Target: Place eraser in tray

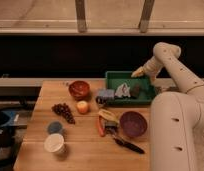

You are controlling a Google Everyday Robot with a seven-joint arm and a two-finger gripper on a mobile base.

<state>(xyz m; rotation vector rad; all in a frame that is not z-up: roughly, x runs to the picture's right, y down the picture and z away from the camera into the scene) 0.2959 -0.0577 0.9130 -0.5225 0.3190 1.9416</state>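
Nearest in the scene, a black-handled tool (127, 145) and an orange-handled tool (101, 126) are seen lying on the wooden table (80, 152), beside a round purple bowl (133, 123); none of these is part of the task. Farther back, the green tray (114, 77) is set along the far right of the table, and a small dark block taken to be the eraser (136, 90) is seen lying inside it, in its right half, just right of a crumpled pale object (123, 90). The eraser's long axis cannot be made out. Beyond it, the gripper (138, 72) is held over the tray's far rim, so the eraser is found just below and on the near side of it, close but apart. The jaws are spread, and nothing is seen held in them. With the eraser judged to rest within the tray, the placing appears done, and a clean retreat away from the rim is what remains
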